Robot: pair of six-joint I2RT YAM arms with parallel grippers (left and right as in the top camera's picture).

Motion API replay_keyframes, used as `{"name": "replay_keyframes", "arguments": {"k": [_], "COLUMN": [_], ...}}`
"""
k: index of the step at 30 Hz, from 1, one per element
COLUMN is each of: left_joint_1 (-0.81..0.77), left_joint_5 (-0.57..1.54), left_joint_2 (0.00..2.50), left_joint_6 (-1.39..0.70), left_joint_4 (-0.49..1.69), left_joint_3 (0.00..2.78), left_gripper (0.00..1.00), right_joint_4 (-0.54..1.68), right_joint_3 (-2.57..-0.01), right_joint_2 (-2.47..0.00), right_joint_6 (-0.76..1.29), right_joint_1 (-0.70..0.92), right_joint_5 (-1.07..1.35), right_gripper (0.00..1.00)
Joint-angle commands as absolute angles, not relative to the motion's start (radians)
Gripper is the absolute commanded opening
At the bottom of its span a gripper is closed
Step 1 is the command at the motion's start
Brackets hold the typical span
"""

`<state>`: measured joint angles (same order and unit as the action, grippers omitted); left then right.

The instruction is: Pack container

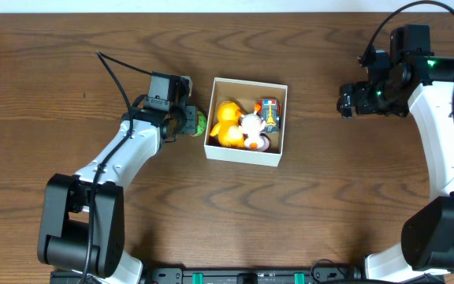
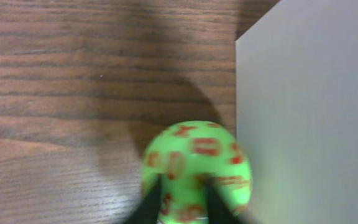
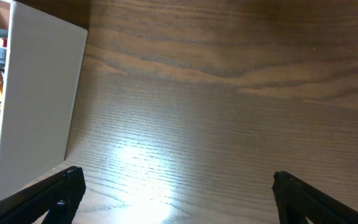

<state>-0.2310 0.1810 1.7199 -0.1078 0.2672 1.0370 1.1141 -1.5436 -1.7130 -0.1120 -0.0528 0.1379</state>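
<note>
Container (image 1: 245,157) sits mid-surface, toys inside. Left tool (image 2: 184,186) is down on the green ball (image 2: 194,155) just beside the container's outer wall; clamped or not, cannot tell. Right tool (image 3: 176,193) has jaws apart, empty. Risk: the round ball squirts free, or a finger snags the wall and shoves the container.

No word, number or brand can be read with certainty. The green ball (image 2: 194,168), just beside the container's (image 1: 245,157) left outer wall, carries red-orange marks outlined like block figures or letters, but the left wrist view is too blurred to tell which. Inside the container, in its far right corner, a small toy vehicle (image 1: 269,113) shows blue and orange parts, any print too small to read from overhead. The container's white walls are plain.
</note>
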Motion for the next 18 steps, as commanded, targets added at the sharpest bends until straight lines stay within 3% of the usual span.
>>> {"name": "replay_keyframes", "arguments": {"k": [1, 18], "left_joint_1": [-0.23, -0.233], "left_joint_5": [0.173, 0.206], "left_joint_2": [1.746, 1.827], "left_joint_6": [-0.11, -0.11], "left_joint_4": [0.263, 0.252], "left_joint_3": [1.036, 1.035], "left_gripper": [0.58, 0.64], "right_joint_4": [1.114, 1.114], "right_joint_3": [-1.557, -1.557], "right_joint_2": [-1.691, -1.691], "right_joint_6": [-0.098, -0.098], "right_joint_1": [-0.053, -0.053], "right_joint_5": [0.138, 0.138], "right_gripper": [0.99, 0.99]}}
